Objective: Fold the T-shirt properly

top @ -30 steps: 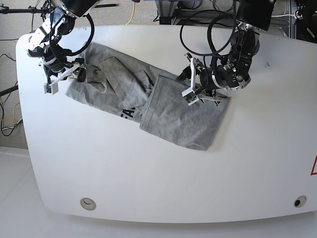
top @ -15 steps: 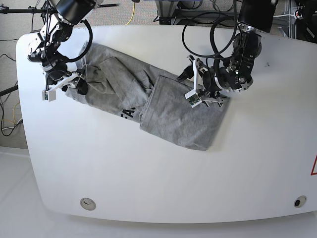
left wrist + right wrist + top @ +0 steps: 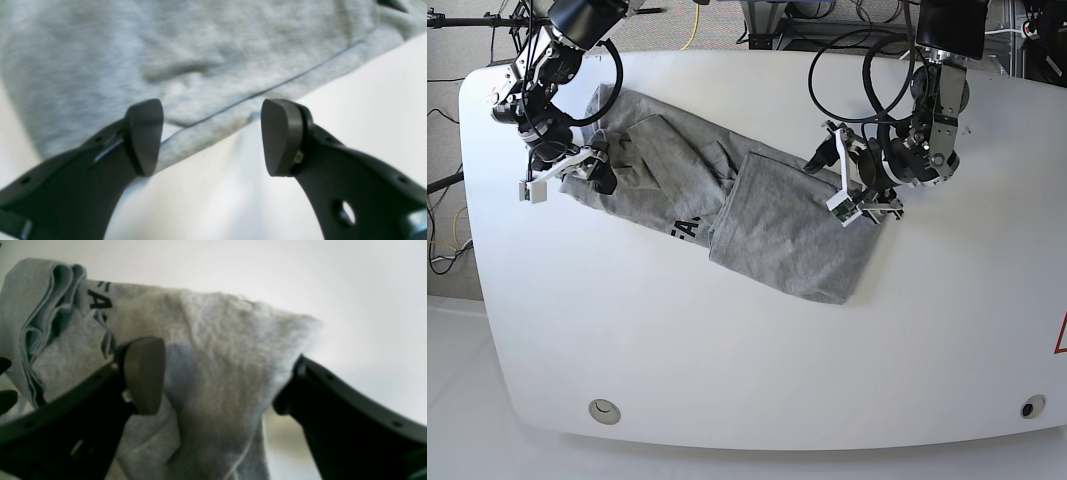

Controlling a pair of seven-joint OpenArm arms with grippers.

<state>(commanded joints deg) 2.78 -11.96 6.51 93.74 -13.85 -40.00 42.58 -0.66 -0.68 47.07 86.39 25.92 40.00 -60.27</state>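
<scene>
**What We Cannot See Well**

The soft grey cotton T-shirt [image 3: 757,215] is folded over, so most of its black letters are hidden. Both wrist views are blurry, and their edges cut the shirt off. Cloth covers the tip of one black finger [image 3: 333,430] of the right gripper [image 3: 220,383].

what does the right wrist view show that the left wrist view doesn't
Only the right wrist view shows black lettering on the T-shirt, stacked folded edges at its left, and cloth lying between the fingers of the open right gripper. Only the left wrist view shows a stitched hem running diagonally, with the open left gripper at that edge over the bare white table. Both show grey cloth, white tabletop and two dark fingers set apart.
</scene>
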